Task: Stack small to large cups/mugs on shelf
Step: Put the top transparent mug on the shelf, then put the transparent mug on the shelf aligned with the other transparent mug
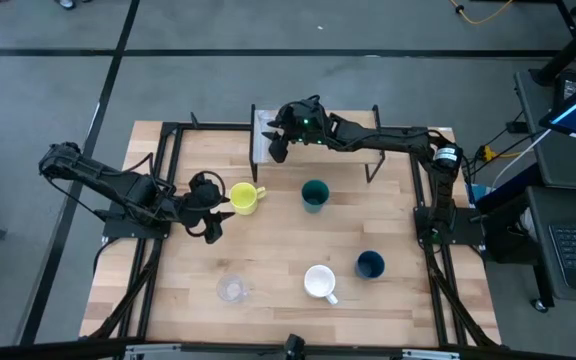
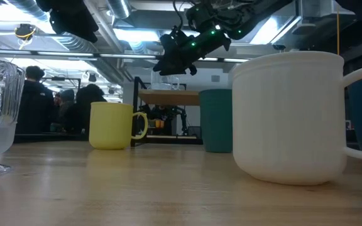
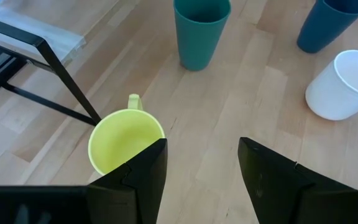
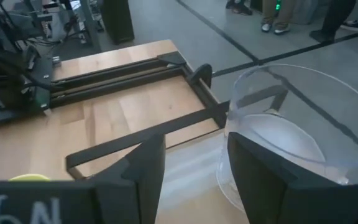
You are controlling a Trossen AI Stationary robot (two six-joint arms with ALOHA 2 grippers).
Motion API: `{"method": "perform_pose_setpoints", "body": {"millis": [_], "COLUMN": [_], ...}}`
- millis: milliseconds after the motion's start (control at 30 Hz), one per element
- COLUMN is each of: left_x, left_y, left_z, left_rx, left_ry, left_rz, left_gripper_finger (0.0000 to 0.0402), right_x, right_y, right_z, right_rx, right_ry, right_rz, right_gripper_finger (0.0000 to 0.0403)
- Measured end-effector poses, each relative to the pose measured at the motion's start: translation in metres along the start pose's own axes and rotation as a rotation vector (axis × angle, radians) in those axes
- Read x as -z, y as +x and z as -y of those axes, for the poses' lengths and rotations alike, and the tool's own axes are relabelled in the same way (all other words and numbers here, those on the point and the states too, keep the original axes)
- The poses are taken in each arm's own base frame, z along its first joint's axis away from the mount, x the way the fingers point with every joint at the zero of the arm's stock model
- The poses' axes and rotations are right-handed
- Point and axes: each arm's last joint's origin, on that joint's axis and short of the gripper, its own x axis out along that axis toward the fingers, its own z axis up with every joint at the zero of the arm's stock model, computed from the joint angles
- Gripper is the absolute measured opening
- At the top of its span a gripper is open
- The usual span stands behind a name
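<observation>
The right claw (image 1: 276, 143) hangs over the left end of the shelf (image 1: 353, 138), and its wrist view shows a clear glass (image 4: 291, 134) just beside the fingers (image 4: 145, 168), which stand parted with nothing between them; the glass seems to rest on the shelf's pale edge, though that contact is hard to confirm. The left claw (image 1: 211, 212) sits low over the counter (image 1: 278, 250) right next to the yellow mug (image 1: 244, 197), its fingers (image 3: 148, 171) partly open and empty, one of them close against the mug's rim. The other vessels wait on the counter: a teal cup (image 1: 314, 194) near the middle, a dark blue cup (image 1: 370, 264) and a white mug (image 1: 320, 282) toward the front right, and a second clear glass (image 1: 231, 290) at the front left. The step in hand looks like the left arm's pick of the yellow mug. To do it well, the claw should shift sideways until the mug wall lies squarely between the two fingers, since right now the mug sits off to one side of the gap. Gripping the wall away from the handle (image 3: 133, 101) would keep the mug from twisting. Close gently, lift straight up, and carry it high enough to clear the shelf's black legs. The right arm would best pull clear of the shelf first, so that the two do not meet above it.
</observation>
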Motion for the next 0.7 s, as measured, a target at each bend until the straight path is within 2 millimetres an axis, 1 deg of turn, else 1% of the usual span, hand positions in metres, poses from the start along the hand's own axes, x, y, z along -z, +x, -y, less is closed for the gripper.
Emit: {"method": "perform_pose_setpoints", "body": {"millis": [200, 300, 433, 533, 633, 700], "left_x": [0.000, 0.000, 0.000, 0.001, 0.002, 0.003], "left_y": [0.000, 0.000, 0.000, 0.000, -0.004, -0.008], "left_z": [0.000, 0.000, 0.000, 0.001, 0.007, 0.015], "left_rx": [0.000, 0.000, 0.001, 0.035, 0.141, 0.220], "left_ry": [0.000, 0.000, 0.000, -0.013, -0.027, -0.042], "left_rz": [0.000, 0.000, 0.000, -0.025, -0.084, -0.122], "left_gripper_finger": [0.0191, 0.0191, 0.0191, 0.0191, 0.0191, 0.0191], "right_x": [-0.001, -0.005, -0.018, -0.024, -0.027, -0.028], "right_y": [0.000, -0.005, -0.027, -0.046, -0.067, -0.083], "right_z": [0.000, -0.008, -0.026, -0.047, -0.069, -0.083], "right_rx": [-0.014, -0.109, -0.296, -0.419, -0.460, -0.453], "right_ry": [0.002, 0.027, 0.066, 0.072, 0.037, 0.014], "right_rz": [0.010, 0.010, -0.014, -0.065, -0.129, -0.177], "right_gripper_finger": [0.0177, 0.0177, 0.0177, 0.0177, 0.0177, 0.0177]}}
